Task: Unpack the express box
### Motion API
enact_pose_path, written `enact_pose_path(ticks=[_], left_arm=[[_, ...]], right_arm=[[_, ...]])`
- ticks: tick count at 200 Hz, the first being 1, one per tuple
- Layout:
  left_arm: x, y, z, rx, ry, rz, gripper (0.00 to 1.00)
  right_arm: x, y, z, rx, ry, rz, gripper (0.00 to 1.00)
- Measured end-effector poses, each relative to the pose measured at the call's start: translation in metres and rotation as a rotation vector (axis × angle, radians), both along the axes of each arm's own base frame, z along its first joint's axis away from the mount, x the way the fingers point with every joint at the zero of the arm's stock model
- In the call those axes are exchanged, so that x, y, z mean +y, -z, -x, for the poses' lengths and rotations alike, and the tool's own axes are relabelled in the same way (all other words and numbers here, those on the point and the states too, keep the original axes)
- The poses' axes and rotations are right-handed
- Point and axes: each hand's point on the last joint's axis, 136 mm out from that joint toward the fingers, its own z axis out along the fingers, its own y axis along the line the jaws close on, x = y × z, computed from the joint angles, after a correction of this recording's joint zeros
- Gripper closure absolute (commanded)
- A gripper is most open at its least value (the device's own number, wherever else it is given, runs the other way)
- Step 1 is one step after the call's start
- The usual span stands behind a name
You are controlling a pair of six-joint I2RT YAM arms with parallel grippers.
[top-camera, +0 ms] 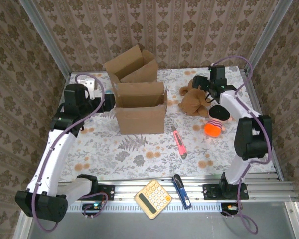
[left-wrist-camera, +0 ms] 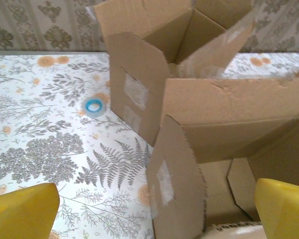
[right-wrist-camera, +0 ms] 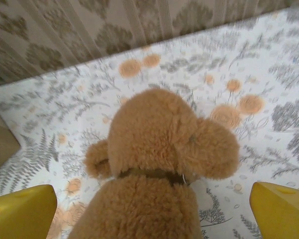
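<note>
Yellow fingers [right-wrist-camera: 22, 211] of my right gripper [top-camera: 203, 89] stand spread wide, flanking bear [right-wrist-camera: 159, 164] without pinching. Bare table [right-wrist-camera: 269, 74] beyond it up to the wall [right-wrist-camera: 65, 30]. My left gripper [top-camera: 108, 102] also spread, facing box [left-wrist-camera: 214, 144] at its taped corner edge; open room leftward, tape roll [left-wrist-camera: 95, 106] near box.
</note>
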Motion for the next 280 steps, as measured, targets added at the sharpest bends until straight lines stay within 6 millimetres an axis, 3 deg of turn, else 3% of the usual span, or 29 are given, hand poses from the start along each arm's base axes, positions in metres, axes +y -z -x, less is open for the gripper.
enact_pose_path(ticks=[34,76,89,114,129,143,177,201,243,280], left_arm=[[0.025,0.005,-0.002,-0.036,-0.085,0.003,0.00],[0.052,0.010,0.002,-0.128,-0.204,-0.037,0.00],[0.058,0.022,0.006,-0.174,-0.223,-0.051,0.00],[0.076,0.071,0.013,-0.187,-0.300,-0.082,0.02],[0.085,0.101,0.009,-0.189,-0.314,-0.133,0.01],[0.089,0.127,0.006,-0.176,-0.319,-0.184,0.01],[0.099,0.180,-0.010,-0.164,-0.333,-0.256,0.01],[0.099,0.210,-0.021,-0.157,-0.314,-0.281,0.01],[0.096,0.237,-0.035,-0.183,-0.273,-0.279,0.00],[0.103,0.218,-0.055,-0.232,-0.243,-0.220,0.00]], right_arm=[[-0.007,-0.048,0.025,-0.116,-0.004,0.022,0.00],[-0.014,-0.088,0.071,-0.240,0.004,0.054,0.00],[-0.015,-0.097,0.087,-0.281,0.003,0.062,0.00],[-0.010,-0.107,0.116,-0.345,-0.042,0.081,0.00],[-0.007,-0.108,0.128,-0.369,-0.074,0.095,0.03],[-0.003,-0.105,0.137,-0.399,-0.115,0.128,0.00],[-0.005,-0.069,0.158,-0.381,-0.134,0.189,0.00],[-0.011,-0.065,0.164,-0.360,-0.117,0.218,0.00],[-0.025,-0.062,0.173,-0.355,-0.043,0.253,0.00],[-0.026,-0.054,0.185,-0.378,-0.048,0.279,0.00]])
